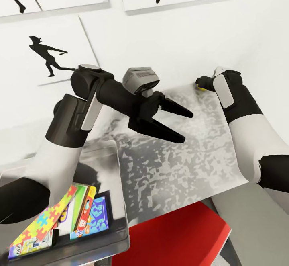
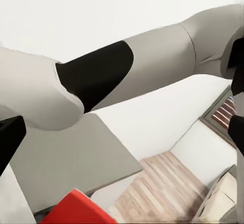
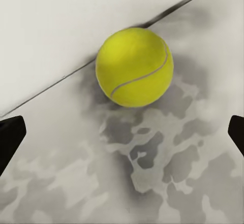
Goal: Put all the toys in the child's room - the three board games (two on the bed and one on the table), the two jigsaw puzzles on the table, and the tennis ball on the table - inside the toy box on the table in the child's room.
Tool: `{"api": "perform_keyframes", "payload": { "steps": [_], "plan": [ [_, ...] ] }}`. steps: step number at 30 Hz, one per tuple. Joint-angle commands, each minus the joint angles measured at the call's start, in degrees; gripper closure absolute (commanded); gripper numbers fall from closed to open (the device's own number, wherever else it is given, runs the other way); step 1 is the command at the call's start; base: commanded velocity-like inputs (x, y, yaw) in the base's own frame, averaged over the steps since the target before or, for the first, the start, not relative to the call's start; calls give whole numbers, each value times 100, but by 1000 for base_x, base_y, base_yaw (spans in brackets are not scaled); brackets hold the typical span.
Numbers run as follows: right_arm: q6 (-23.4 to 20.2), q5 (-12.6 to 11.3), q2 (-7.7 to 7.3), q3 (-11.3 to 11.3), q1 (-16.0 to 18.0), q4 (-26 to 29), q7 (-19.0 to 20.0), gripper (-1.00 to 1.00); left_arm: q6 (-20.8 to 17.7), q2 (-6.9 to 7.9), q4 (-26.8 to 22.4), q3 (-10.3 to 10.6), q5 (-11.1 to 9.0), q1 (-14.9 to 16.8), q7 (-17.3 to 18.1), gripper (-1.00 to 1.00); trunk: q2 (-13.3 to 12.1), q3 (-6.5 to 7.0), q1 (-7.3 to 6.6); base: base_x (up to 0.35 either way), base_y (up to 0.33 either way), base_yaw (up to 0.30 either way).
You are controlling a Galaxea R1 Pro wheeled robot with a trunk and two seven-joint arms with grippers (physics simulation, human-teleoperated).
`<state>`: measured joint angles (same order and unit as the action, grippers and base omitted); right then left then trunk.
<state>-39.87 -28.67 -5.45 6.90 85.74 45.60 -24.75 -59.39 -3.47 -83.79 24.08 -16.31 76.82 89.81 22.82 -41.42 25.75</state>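
Surface: mottled grey-white top running back to the white wall, with a red seat tucked beneath its near edge. Toy box: pale grey bin at the near left of the surface; already holds a jigsaw puzzle and upright board games leaning together. Left pincer: hangs above the middle of the surface, black fingers spread wide apart, carrying nothing. Right pincer: reaches toward the far edge by the wall; in the right wrist view its two dark fingertips sit far apart at either border, so it reads as released. Tennis ball: rests on the surface just beside the wall, centred ahead between the right fingers but not yet between them. Judgement: the step is the grasp of the ball. Advance straight along the surface, keep the fingers level with the ball's middle, and close gently; a glancing touch would likely roll it along the wall.
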Motion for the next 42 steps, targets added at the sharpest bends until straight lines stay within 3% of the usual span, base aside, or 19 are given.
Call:
{"api": "perform_keyframes", "payload": {
  "steps": [1,3,7,19,31,33,37,38,42],
  "plan": [
    [-12,-60,-9,31,5,3,-56,-100,-61,-9,3,61,-5,56,19,-100,10,-17,3,0,0,0],
    [-12,-60,-9,31,4,2,-56,-100,-61,-23,34,226,-9,249,19,-100,10,-36,3,0,0,0],
    [-12,-60,-13,30,4,-2,-56,-100,-61,-40,92,334,-11,497,19,-100,10,-73,3,0,0,0],
    [-7,-60,-14,23,4,-9,-56,-100,-61,-46,192,412,-19,867,19,-100,10,-186,3,0,0,0],
    [50,-56,-17,18,8,-25,-55,-100,-61,-37,196,871,-63,1067,19,-100,10,-299,3,0,0,0],
    [54,-58,-17,14,10,-20,-56,-100,-61,-50,196,1017,-64,1166,19,-100,10,-317,3,0,0,0],
    [57,-59,-12,5,28,-1,-56,-100,-61,-70,196,1577,-75,1491,19,-100,10,-355,3,0,0,0],
    [58,-59,-11,2,35,3,-56,-100,-61,-80,196,1759,-120,1592,19,-100,10,-364,3,0,0,0],
    [58,-59,-10,-11,67,12,-60,-100,-61,-123,191,2154,-390,1766,19,-100,10,-402,3,0,0,0]
  ]
}}
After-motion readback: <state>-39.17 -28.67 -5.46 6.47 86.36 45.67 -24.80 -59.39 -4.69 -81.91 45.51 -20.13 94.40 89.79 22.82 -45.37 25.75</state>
